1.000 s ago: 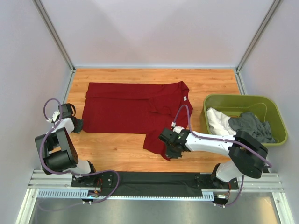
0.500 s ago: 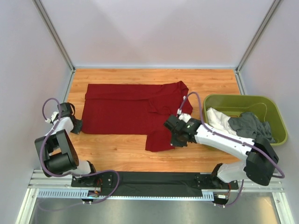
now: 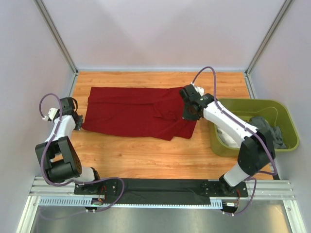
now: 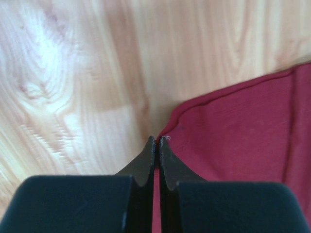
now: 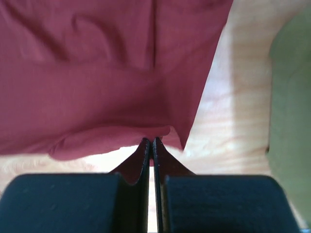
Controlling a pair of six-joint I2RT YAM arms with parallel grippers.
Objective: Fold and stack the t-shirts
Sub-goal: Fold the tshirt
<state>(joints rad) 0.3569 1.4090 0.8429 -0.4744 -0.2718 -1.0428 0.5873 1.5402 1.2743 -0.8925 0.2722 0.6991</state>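
Observation:
The dark red t-shirt [image 3: 131, 111] lies spread across the wooden table [image 3: 146, 155], its long side running left to right. My left gripper [image 3: 79, 122] is shut on its near left corner; in the left wrist view red cloth [image 4: 243, 136] runs between the closed fingertips [image 4: 156, 141]. My right gripper [image 3: 188, 113] is shut on a fold of the shirt's right part, held above the shirt's right end. The right wrist view shows the pinched edge [image 5: 151, 141] held up between the fingertips, with the rest of the shirt [image 5: 97, 73] below. A dark grey t-shirt [image 3: 278, 135] lies in the tub.
The olive-green tub [image 3: 286, 116] stands at the right edge of the table, close beside my right forearm, and shows as a green wall [image 5: 291, 97] in the right wrist view. Grey walls enclose the table on three sides.
My right gripper closed on the shirt's near right flap and carried it away from the front edge, up over the shirt's right end. The left gripper shifted slightly farther back with its corner.

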